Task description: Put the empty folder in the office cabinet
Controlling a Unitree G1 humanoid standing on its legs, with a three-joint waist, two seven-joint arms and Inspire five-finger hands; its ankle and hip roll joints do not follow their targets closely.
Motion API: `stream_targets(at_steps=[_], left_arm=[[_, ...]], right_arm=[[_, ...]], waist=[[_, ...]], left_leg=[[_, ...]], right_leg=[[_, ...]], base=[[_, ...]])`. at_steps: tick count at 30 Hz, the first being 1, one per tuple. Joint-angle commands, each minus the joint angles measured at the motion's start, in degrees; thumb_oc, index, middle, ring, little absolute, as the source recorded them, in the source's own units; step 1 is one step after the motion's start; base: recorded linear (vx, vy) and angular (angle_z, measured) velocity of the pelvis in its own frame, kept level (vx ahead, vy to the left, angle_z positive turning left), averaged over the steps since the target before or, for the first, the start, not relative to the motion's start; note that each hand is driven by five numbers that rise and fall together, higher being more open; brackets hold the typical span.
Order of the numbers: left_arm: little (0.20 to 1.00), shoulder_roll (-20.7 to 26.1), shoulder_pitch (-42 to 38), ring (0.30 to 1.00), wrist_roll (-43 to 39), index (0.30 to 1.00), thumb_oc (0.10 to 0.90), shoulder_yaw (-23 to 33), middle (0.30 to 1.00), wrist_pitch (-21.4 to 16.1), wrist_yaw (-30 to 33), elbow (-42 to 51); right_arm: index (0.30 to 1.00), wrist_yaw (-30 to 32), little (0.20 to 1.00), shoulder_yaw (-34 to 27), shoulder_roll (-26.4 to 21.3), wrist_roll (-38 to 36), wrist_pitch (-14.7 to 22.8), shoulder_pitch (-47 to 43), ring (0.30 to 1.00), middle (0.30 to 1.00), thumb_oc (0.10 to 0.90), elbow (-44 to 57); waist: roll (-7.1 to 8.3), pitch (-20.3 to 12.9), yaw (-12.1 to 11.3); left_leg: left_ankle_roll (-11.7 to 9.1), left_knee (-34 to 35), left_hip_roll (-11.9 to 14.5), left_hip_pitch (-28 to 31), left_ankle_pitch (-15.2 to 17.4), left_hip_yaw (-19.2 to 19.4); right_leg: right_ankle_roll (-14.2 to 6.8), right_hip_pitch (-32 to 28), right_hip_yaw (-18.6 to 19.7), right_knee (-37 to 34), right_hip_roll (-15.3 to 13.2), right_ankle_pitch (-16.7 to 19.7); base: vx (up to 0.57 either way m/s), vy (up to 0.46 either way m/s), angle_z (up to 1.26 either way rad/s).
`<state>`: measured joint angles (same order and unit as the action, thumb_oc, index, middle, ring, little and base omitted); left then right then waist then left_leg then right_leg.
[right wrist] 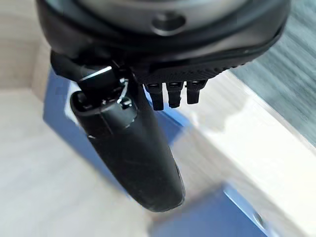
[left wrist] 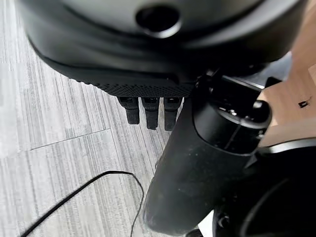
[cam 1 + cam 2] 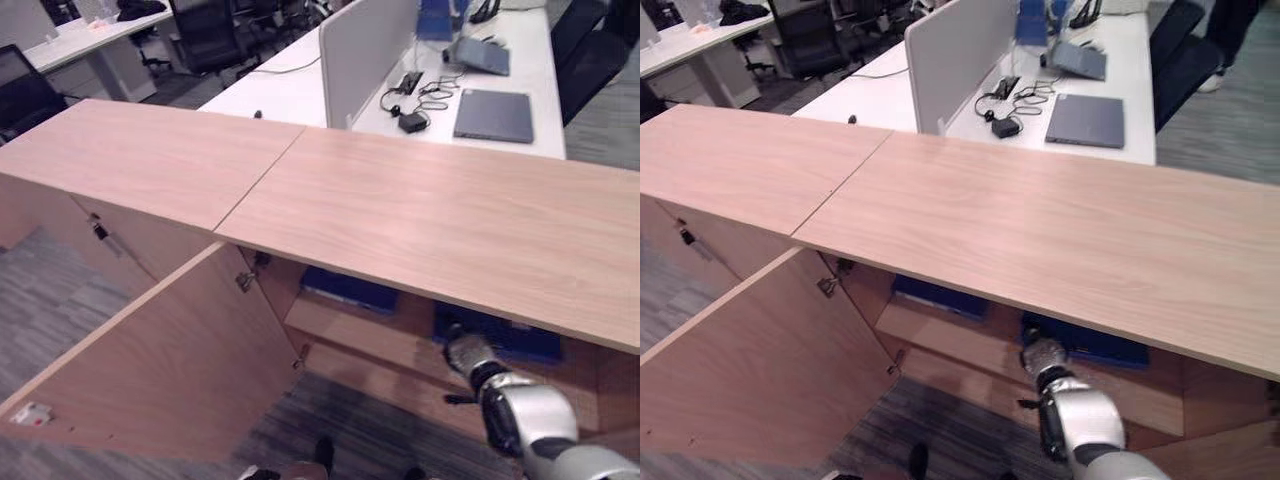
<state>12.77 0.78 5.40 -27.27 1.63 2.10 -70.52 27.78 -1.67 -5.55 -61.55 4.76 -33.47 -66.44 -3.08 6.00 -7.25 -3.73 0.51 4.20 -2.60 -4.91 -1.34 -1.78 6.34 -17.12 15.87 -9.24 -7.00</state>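
The wooden office cabinet [image 3: 430, 220] stands before me with its left door [image 3: 170, 360] swung open. Blue folders [image 3: 350, 290] lie on the shelf [image 3: 350, 335] inside, under the top. My right arm reaches in beneath the top by the right-hand blue folder [image 3: 1090, 345]. In the right wrist view my right hand [image 1: 133, 148] hovers over a blue folder [image 1: 64, 113] on the pale shelf, its thumb straight, its fingers relaxed and holding nothing. My left hand [image 2: 148, 54] hangs open over the grey carpet, empty.
Behind the cabinet is a white desk [image 3: 290, 90] with a grey divider [image 3: 365, 50], a closed laptop [image 3: 493, 114] and a charger with cables [image 3: 412, 122]. Office chairs [image 3: 205, 35] stand further back. The open door juts out over the carpet at the lower left.
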Motion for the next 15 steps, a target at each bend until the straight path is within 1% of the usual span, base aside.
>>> stream_targets(at_steps=[1, 4, 7, 9, 10, 11, 12, 13, 15], left_arm=[[0.9, -3.8, -4.7, 0.9, -1.8, 0.9, 0.8, 2.1, 0.9, -1.5, 1.6, -1.2], [0.9, -4.1, -5.1, 0.9, -2.3, 0.9, 0.8, 4.3, 0.9, -0.9, 2.3, -1.7], [0.9, -4.1, -5.4, 0.9, -1.7, 0.9, 0.8, 5.8, 0.9, -0.7, 2.5, -2.0], [0.9, -3.7, -5.7, 0.9, -1.1, 0.9, 0.8, 6.8, 0.9, -1.2, 2.3, -1.5], [0.9, -3.8, -5.6, 0.9, -1.1, 0.9, 0.8, 6.8, 0.9, -1.2, 2.3, -1.5], [0.9, -3.6, -5.4, 0.9, -0.7, 0.9, 0.8, 8.0, 0.9, -1.6, 2.1, -1.0], [0.9, -3.6, -5.3, 0.9, -0.4, 0.9, 0.8, 8.5, 0.9, -1.9, 2.0, -0.7], [0.9, -3.5, -5.4, 0.9, -0.2, 0.9, 0.8, 8.6, 0.9, -2.1, 1.6, -0.4], [0.9, -3.5, -5.2, 0.9, 0.3, 0.9, 0.8, 8.4, 0.9, -2.5, 1.2, 0.0]], right_arm=[[0.9, -1.1, 0.9, 1.3, -4.1, 5.2, 6.5, -2.5, 0.9, 0.9, 0.8, 8.6], [0.9, -1.2, 0.9, 4.6, -3.4, 8.3, 7.0, 5.0, 0.9, 0.9, 0.8, 21.1], [0.9, -3.0, 0.9, 6.7, -4.9, 11.3, 7.0, 9.8, 0.9, 0.9, 0.8, 29.9], [0.9, -5.7, 0.9, 7.8, -7.2, 13.4, 7.0, 12.3, 0.9, 0.9, 0.8, 35.6], [0.9, -5.7, 0.9, 7.8, -7.2, 13.5, 7.0, 12.5, 0.9, 0.9, 0.8, 35.8], [0.9, -8.9, 0.9, 6.7, -8.6, 15.1, 7.8, 18.0, 0.9, 0.9, 0.8, 43.1], [0.9, -10.8, 0.9, 5.9, -8.9, 14.8, 8.3, 20.6, 0.9, 0.9, 0.8, 46.3], [0.9, -11.6, 0.9, 5.0, -9.1, 14.8, 8.9, 21.6, 0.9, 0.9, 0.8, 46.2], [0.9, -11.6, 0.9, 3.6, -9.6, 15.5, 9.1, 20.5, 0.9, 0.9, 0.8, 44.1]], waist=[[0.82, -0.1, 1.7], [0.56, -0.1, 3.3], [0.29, 0.1, 4.2], [0.22, 0.5, 4.7], [0.18, 0.4, 4.7], [0.03, 0.7, 5.5], [0.04, 0.9, 6.0], [-0.03, 0.6, 6.1], [0.13, 0.0, 5.9]], left_leg=[[-4.2, 1.3, 3.8, 3.9, 4.6, 0.8], [-4.0, 1.7, 3.9, 4.8, 4.8, 2.0], [-4.0, 2.3, 4.0, 5.5, 4.8, 2.8], [-4.3, 2.7, 4.2, 5.5, 4.3, 3.3], [-4.3, 2.8, 4.2, 5.5, 4.3, 3.4], [-4.5, 3.4, 4.2, 5.4, 3.9, 3.7], [-4.7, 3.6, 4.3, 5.2, 3.7, 3.8], [-4.8, 3.8, 4.3, 5.1, 3.6, 3.7], [-5.1, 4.1, 4.1, 4.9, 3.6, 3.5]], right_leg=[[-3.6, -6.6, 1.5, -5.2, -1.3, -3.1], [-3.5, -6.1, 2.6, -4.8, -1.2, -2.9], [-3.8, -5.8, 3.5, -5.1, -1.1, -2.5], [-4.1, -5.6, 3.7, -5.6, -1.3, -1.9], [-4.1, -5.6, 3.7, -5.6, -1.3, -1.9], [-4.4, -5.6, 3.7, -6.4, -1.4, -1.4], [-4.5, -5.7, 3.7, -6.8, -1.4, -1.2], [-4.7, -6.0, 3.3, -7.5, -1.5, -0.8], [-5.1, -6.8, 2.9, -9.5, -1.6, 0.5]], base=[[0.04, 0.015, -0.24], [0.02, 0.011, -0.28], [0.0, 0.011, -0.19], [-0.02, 0.014, -0.19], [-0.02, 0.015, -0.19], [-0.02, 0.01, -0.07], [0.0, 0.0, 0.0], [0.0, 0.0, 0.0], [0.0, 0.0, 0.0]])
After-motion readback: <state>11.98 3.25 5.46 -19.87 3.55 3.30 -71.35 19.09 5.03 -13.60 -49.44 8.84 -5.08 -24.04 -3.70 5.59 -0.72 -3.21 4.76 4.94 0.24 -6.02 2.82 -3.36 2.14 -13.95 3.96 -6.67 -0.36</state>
